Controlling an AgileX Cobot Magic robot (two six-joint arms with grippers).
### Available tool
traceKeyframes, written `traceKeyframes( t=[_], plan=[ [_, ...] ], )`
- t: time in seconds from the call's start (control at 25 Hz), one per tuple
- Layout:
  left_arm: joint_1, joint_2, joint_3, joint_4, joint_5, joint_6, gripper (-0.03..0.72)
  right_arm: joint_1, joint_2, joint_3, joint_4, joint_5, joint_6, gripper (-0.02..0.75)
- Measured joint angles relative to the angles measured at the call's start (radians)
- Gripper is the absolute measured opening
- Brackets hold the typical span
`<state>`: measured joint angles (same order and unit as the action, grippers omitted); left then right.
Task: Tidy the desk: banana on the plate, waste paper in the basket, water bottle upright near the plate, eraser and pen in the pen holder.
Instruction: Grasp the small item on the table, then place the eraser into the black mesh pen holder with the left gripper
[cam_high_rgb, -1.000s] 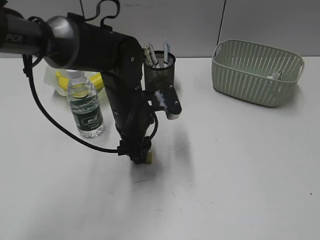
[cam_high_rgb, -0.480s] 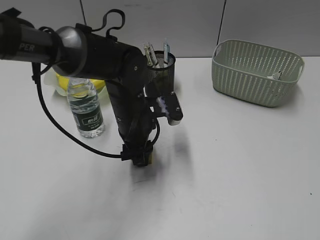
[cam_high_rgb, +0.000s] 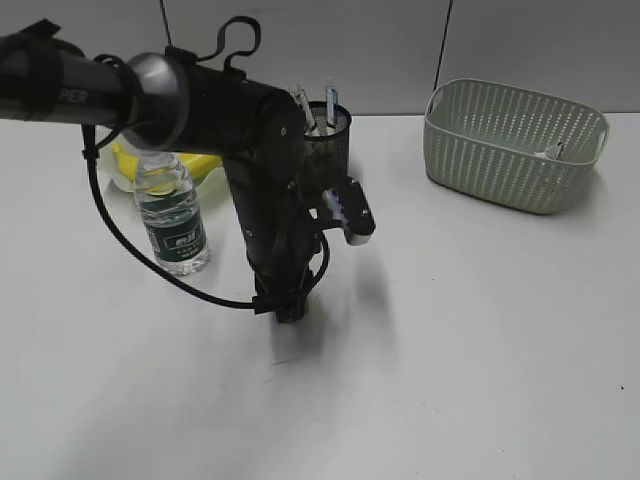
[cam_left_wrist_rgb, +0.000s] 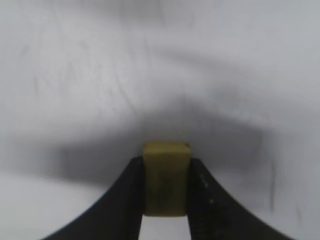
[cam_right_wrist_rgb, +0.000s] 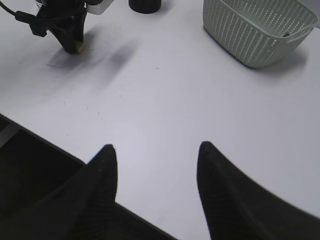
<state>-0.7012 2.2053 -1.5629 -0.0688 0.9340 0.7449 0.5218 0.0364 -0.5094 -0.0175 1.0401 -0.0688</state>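
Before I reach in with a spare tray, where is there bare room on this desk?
Free: the wide desk front and right, between the left gripper holding the eraser and the basket. Crowded: back left, where water bottle, banana and pen holder cluster around the arm.

This looks like an office or a lab test bench. A plain white desk (cam_high_rgb: 480, 340) stands against grey partition panels (cam_high_rgb: 400, 50). On the desk, near the panels, there is a black mesh pen holder (cam_high_rgb: 325, 145) with pens and a pale green perforated basket (cam_high_rgb: 510, 145).
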Motion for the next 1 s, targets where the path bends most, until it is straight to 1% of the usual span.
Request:
traceKeyframes(
  t=[0.12, 0.28, 0.36, 0.48, 0.6, 0.68, 0.84, 1.0],
  plan=[
    [-0.008, 0.001, -0.085, -0.003, 0.043, -0.03, 0.192, 0.0, 0.0, 0.0, 0.0, 0.0, 0.0, 0.417],
    [-0.011, -0.018, -0.24, 0.011, 0.03, -0.089, 0.192, 0.0, 0.0, 0.0, 0.0, 0.0, 0.0, 0.417],
    [-0.011, -0.029, -0.321, 0.028, -0.019, -0.136, 0.192, 0.0, 0.0, 0.0, 0.0, 0.0, 0.0, 0.417],
    [-0.002, -0.033, -0.41, 0.047, -0.172, -0.213, 0.192, 0.0, 0.0, 0.0, 0.0, 0.0, 0.0, 0.417],
    [0.023, -0.029, -0.431, 0.049, -0.329, -0.248, 0.192, 0.0, 0.0, 0.0, 0.0, 0.0, 0.0, 0.417],
    [0.047, -0.011, -0.432, 0.049, -0.383, -0.256, 0.192, 0.0, 0.0, 0.0, 0.0, 0.0, 0.0, 0.417],
    [0.097, 0.035, -0.432, 0.05, -0.427, -0.259, 0.191, 0.0, 0.0, 0.0, 0.0, 0.0, 0.0, 0.416],
    [0.13, 0.074, -0.431, 0.044, -0.471, -0.26, 0.191, 0.0, 0.0, 0.0, 0.0, 0.0, 0.0, 0.416]
  ],
)
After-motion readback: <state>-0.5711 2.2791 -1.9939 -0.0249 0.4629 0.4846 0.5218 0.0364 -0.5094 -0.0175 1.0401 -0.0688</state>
